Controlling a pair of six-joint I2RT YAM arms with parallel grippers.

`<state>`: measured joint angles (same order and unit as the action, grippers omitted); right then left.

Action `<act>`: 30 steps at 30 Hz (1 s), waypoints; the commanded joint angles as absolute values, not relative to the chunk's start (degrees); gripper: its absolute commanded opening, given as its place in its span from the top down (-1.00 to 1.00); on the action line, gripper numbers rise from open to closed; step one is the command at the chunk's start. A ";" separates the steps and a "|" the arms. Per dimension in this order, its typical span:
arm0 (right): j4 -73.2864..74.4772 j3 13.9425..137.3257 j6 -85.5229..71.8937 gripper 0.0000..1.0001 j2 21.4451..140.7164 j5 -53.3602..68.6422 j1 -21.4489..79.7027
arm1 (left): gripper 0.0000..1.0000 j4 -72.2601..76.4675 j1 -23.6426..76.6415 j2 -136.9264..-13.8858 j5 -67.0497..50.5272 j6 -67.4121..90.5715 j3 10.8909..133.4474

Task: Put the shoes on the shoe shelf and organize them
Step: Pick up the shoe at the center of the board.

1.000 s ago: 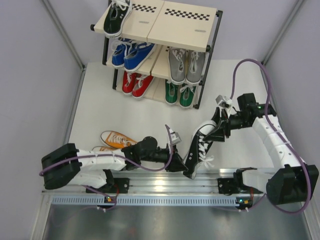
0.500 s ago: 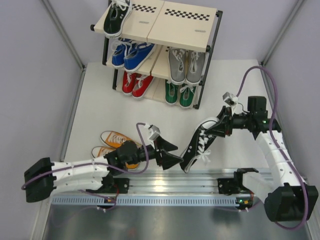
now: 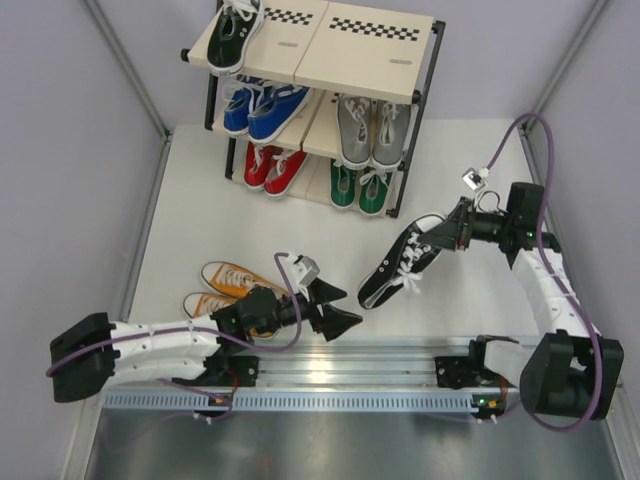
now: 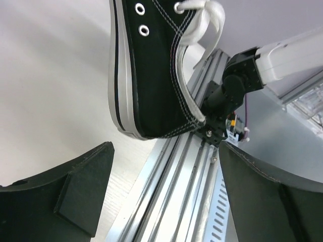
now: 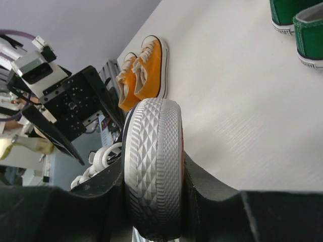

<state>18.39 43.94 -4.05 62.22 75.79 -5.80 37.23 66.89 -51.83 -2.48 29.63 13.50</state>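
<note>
High rear overhead view; both wrist views close up on the black shoe (image 3: 400,268).

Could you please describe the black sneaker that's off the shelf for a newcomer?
In front of the shoe shelf, find the right arm. Its jaws clamp the toe of a black sneaker, the only shoe held; the orange pair lies on the table.

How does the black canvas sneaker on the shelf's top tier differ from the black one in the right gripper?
The top-tier black sneaker sits on the shoe shelf, at its left end; the gripped black sneaker is off the shelf, clamped across its sole by the right gripper. The top-tier one points along the shelf's depth; the gripped one lies diagonal. Both have white laces and soles.
</note>
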 commanded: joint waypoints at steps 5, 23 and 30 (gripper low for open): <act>12.31 46.32 -12.65 1.00 64.07 79.63 -7.73 | -0.87 42.89 67.32 -56.33 -4.13 20.58 17.57; 14.40 49.56 -15.23 1.00 60.47 84.81 -7.91 | -0.97 67.05 66.53 -74.97 -4.57 31.53 22.06; 18.28 50.71 -9.06 1.00 59.24 88.68 -8.00 | -0.85 73.21 66.01 -78.31 -5.18 42.44 22.76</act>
<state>16.99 47.48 -11.07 61.01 80.38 -7.33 64.86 66.54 -77.71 -4.71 35.62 20.34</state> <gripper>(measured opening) 0.305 0.940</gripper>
